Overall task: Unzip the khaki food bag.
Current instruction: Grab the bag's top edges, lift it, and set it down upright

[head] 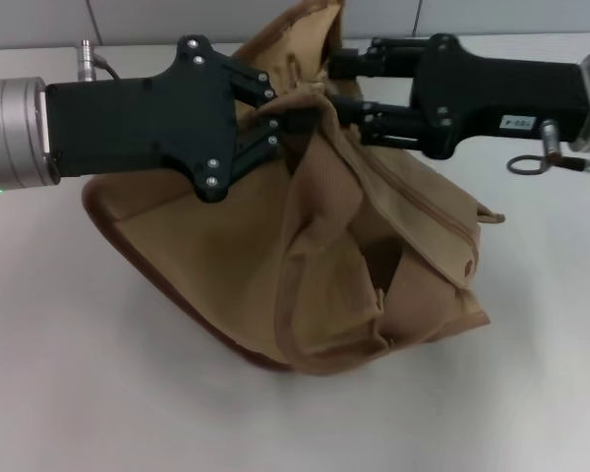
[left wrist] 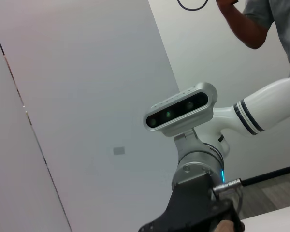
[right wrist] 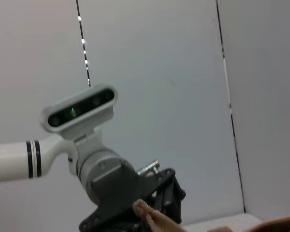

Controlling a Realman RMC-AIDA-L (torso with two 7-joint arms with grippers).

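Bag (head: 374,265) crumpled, top toward end effectors.

The khaki food bag (head: 305,265) sits mid-table (head: 98,393), slumped and tilted, its upper end raised toward the back. The left claw (head: 275,123) comes in from the left and the right claw (head: 339,98) from the right, and they meet at the bag's bunched top (fabric pinched between the left claw's fingers, the right claw still closing). Behind the table stands a wall (head: 275,20).
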